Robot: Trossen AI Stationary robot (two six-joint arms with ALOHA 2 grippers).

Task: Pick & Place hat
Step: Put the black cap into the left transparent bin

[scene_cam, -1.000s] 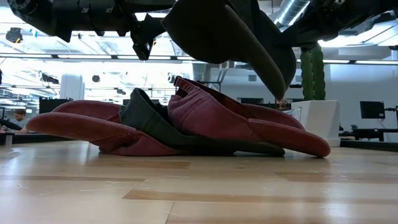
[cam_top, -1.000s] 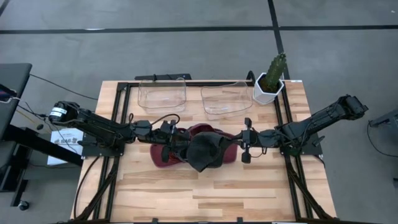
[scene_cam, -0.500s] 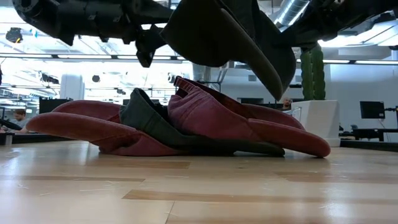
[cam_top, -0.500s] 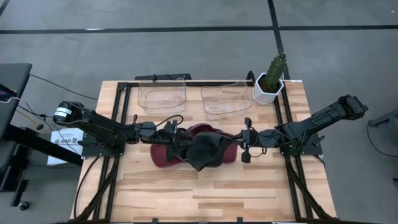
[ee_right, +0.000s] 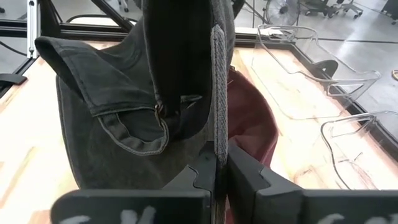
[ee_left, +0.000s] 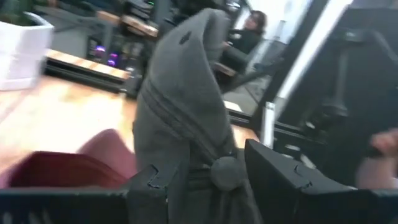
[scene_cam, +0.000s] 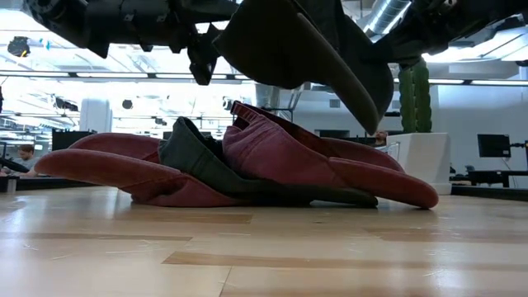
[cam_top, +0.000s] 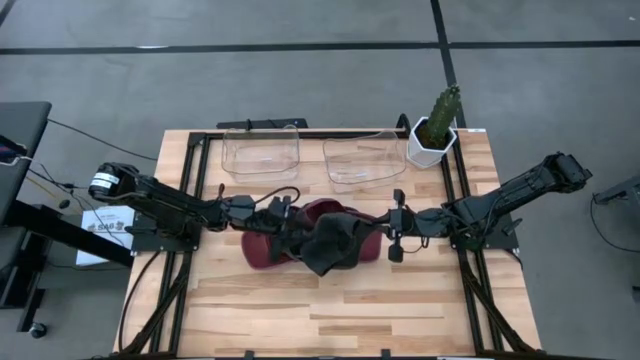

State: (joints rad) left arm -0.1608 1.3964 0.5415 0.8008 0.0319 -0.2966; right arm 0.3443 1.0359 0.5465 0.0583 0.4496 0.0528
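I see my right hand (ee_right: 214, 168) pinched tight on the dark gray hat (cam_top: 333, 243), holding it up over the middle of the surface (cam_top: 400, 300). The hat hangs with its long side up and down, brim toward the surface. My left hand (ee_left: 205, 177) is right beside the hat, fingers apart. Red hats (scene_cam: 247, 165) lie underneath.

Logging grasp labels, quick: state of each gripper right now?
Left gripper: fingers apart, around the grey hat, not clamped.
Right gripper: shut on the grey hat's edge, holding it above the red hats.
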